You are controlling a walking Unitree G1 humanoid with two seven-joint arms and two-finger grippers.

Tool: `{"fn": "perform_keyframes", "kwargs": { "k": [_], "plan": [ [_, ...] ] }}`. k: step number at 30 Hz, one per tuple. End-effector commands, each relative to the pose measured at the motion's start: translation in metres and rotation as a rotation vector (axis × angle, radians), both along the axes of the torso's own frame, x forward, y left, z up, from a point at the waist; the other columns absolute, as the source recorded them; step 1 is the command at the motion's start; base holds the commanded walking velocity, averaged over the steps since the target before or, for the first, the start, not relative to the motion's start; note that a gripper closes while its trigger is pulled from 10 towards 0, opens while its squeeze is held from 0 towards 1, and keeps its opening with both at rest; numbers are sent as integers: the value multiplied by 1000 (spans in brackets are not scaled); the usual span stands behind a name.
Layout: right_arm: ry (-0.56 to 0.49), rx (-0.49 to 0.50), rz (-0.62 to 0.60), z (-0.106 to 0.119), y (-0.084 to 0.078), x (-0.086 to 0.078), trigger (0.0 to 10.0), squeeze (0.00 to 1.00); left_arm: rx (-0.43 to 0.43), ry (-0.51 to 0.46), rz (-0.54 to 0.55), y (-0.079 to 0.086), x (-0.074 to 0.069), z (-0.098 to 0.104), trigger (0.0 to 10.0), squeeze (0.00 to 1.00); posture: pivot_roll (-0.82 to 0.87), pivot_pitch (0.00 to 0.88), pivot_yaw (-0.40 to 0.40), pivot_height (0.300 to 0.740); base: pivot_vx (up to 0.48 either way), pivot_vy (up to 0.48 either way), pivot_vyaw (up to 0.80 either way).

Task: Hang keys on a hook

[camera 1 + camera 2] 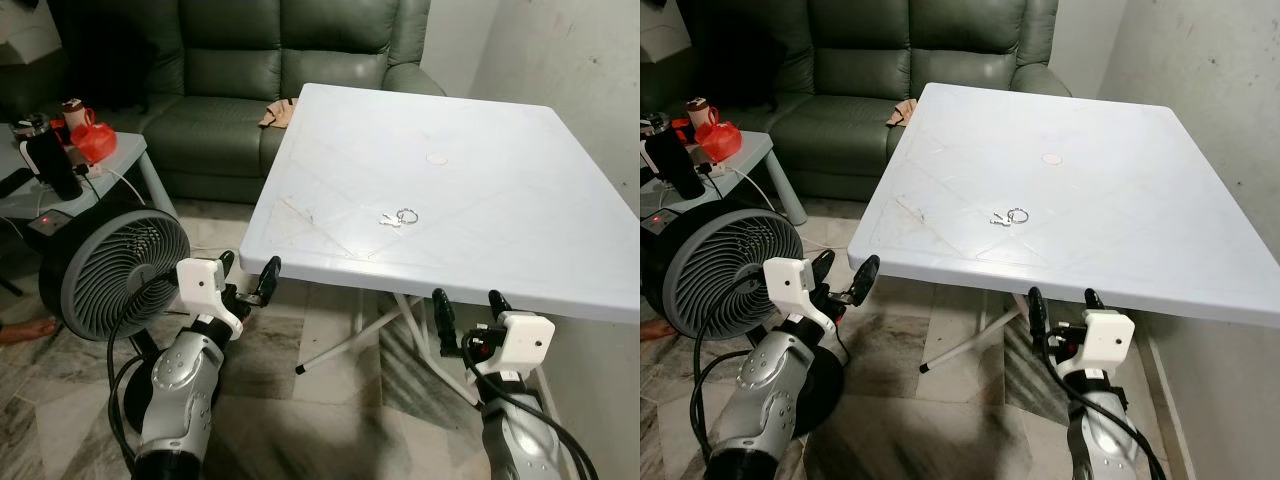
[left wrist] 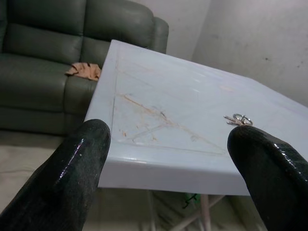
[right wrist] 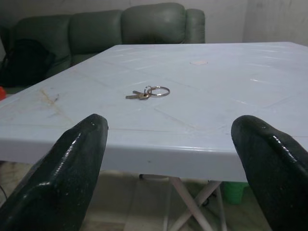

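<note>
keys: small bunch of keys (image 1: 399,217) on a ring, lying flat on the white folding table (image 1: 500,160), a bit in from the near edge and roughly midway across. Nothing is touching them, so the pickup hasn't happened yet.

right gripper: right gripper (image 1: 467,311) sits just off the table's near edge, fingers spread wide apart with nothing between them. My guess is it's there to reach in over the edge; it's also the closer of the two to the keys.

left gripper: left gripper (image 1: 247,282) is by the table's near left corner, also gaping and empty. Looks more like it's just waiting than going for anything.

hook: can't spot one anywhere here, so it's probably a walk away once the keys are in hand.

right wrist view: looks almost level across the tabletop, so the keys (image 3: 148,92) show clearly as a ring with a couple of blades, framed between the two fingers. The head views give just a tiny glint.

left wrist view: catches the keys (image 2: 238,120) off toward one finger, plus a scuffed brownish streak on the table.

head views: show the surroundings, namely a green sofa (image 1: 270,70), a grey floor fan (image 1: 120,270) beside the left arm, and a side table (image 1: 110,165) with clutter.
</note>
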State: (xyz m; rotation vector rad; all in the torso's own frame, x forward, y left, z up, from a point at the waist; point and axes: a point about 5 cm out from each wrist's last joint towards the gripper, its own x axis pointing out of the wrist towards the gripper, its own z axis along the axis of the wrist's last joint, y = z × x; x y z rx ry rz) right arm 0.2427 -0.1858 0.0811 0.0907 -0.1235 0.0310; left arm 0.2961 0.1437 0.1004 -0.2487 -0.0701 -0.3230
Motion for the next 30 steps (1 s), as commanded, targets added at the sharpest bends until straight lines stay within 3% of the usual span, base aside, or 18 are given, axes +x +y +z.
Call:
{"fn": "perform_keyframes", "kwargs": {
  "k": [1,13,30],
  "plan": [
    [-18,-1,3,7,1,-2,10000,0,-14,-8,1,2,-1,5,10000,0,-43,0,-25,740,0,0,0],
    [-11,-19,8,15,0,-3,10000,0,-59,20,-4,3,-3,9,10000,0,-47,0,-26,740,40,0,0],
    [-2,-21,33,17,6,-3,10000,0,-40,32,-44,-5,-5,9,10000,0,-47,0,-25,740,425,0,0]
  ]
}}
